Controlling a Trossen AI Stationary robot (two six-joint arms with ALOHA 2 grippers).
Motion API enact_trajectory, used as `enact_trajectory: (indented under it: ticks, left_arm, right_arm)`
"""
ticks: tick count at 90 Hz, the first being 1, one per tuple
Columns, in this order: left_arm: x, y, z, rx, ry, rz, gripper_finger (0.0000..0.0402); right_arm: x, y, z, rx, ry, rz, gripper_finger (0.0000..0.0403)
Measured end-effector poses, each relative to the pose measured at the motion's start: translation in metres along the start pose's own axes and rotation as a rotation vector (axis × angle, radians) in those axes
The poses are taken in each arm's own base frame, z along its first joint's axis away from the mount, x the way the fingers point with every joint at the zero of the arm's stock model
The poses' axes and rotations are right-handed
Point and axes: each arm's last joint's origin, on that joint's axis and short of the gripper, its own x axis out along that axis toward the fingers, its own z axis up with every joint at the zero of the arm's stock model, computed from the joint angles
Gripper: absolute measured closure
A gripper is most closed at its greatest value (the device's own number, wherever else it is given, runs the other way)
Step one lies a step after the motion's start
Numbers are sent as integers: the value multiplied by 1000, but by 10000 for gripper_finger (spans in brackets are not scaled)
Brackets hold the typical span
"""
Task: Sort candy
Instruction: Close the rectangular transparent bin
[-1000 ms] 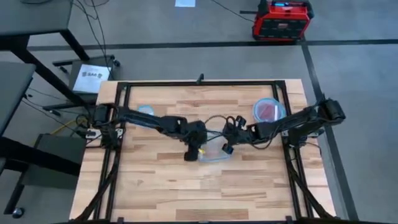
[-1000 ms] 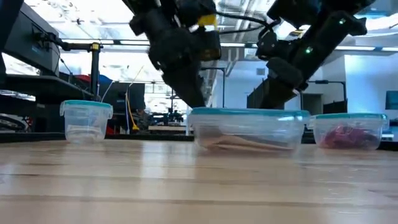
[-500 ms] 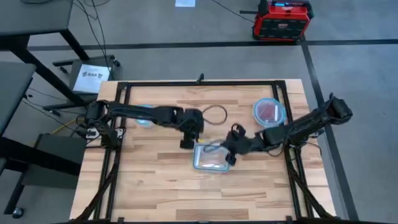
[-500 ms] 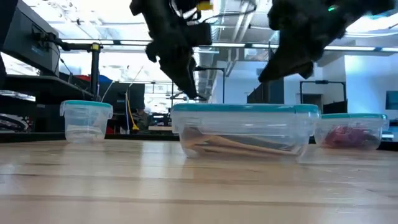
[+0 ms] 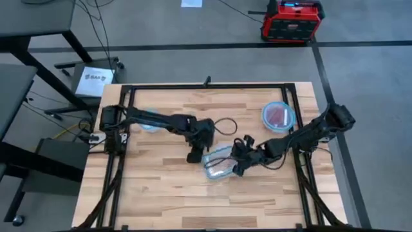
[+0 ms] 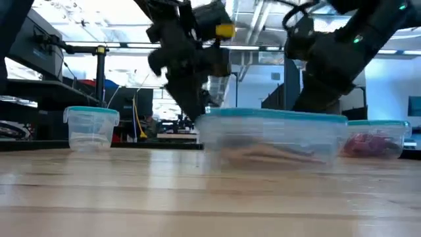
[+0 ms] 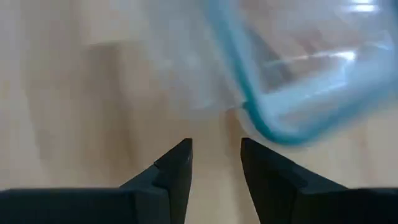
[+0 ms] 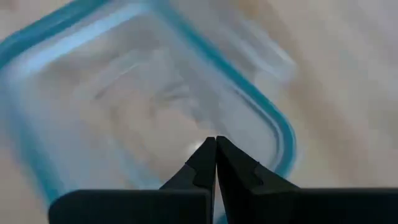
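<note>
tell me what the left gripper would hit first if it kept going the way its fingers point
Probably the rim of the rectangular container. In the left wrist view the left gripper, fingers slightly apart, points at its blue-rimmed corner just ahead. Depth is blurred, so it might instead meet the wooden table.

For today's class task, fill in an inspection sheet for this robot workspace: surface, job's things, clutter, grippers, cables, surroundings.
Surface: wooden table, black frame around it.
Job's things: candy inside rectangular container; red candy in round container; small container looks empty.
Clutter: nothing seen.
Grippers: left gripper open beside the rectangular container's corner; right gripper shut over that container.
Cables: looped cable on the table.
Surroundings: red case on the floor; grey tables at left.
</note>
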Motion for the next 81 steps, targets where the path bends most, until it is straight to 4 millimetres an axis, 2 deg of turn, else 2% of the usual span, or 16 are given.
enact_trajectory:
  ticks: [10, 19, 35, 49, 58, 66, 81]
  left_arm:
    - [4, -16, 6, 24, -36, -20, 279]
    - [4, -20, 7, 24, -24, -12, 279]
    - [-7, -16, 3, 31, 19, 75, 279]
    - [-19, -5, 16, 106, -116, 163, 279]
    - [-19, 5, 21, 151, -221, 181, 279]
    - [-11, 15, 18, 147, -298, 159, 279]
    - [-1, 25, 4, 105, -354, 137, 279]
  right_arm:
    - [6, -20, 10, -25, 2, -48, 403]
    - [4, -30, 17, -41, -7, -62, 403]
    - [-24, -22, 29, -14, -146, 37, 403]
    - [-21, -6, 3, -12, -288, 110, 403]
    - [-8, -10, -18, 27, -362, 136, 403]
    - [2, -17, -32, 61, -405, 146, 403]
    - [15, -23, -41, 69, -397, 150, 403]
